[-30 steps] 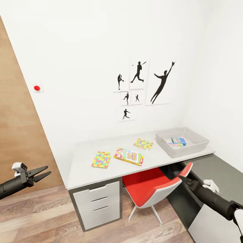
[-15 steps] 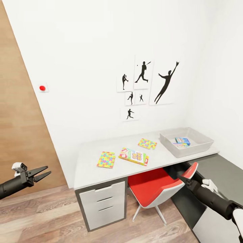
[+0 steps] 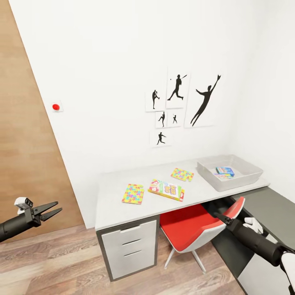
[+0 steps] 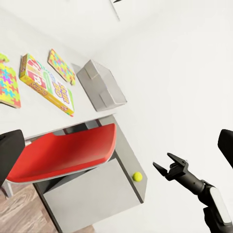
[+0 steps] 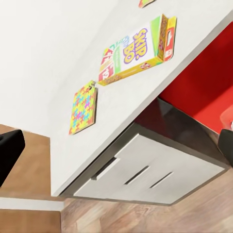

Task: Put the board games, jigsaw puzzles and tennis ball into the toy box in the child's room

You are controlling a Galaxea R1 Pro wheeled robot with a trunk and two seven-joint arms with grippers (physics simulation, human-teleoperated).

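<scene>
We saw the table (image 3: 123, 196) bearing the Skip-Bo game (image 3: 166, 190) between two jigsaw puzzles (image 3: 133, 194), with the toy box (image 3: 250, 174) at its far end holding a blue-teal game (image 3: 225, 171). The tennis ball (image 4: 138, 176) lay on the lower cabinet (image 4: 127, 160) adjoining the table. Our left gripper (image 3: 46, 210) stood open and empty short of the table; our right gripper (image 3: 221, 216) was open and empty too.

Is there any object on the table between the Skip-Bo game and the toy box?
Nothing visible blocks it. Between the Skip-Bo game and the toy box the table top is bare; one jigsaw puzzle lies slightly behind that line, nearer the wall.
</scene>
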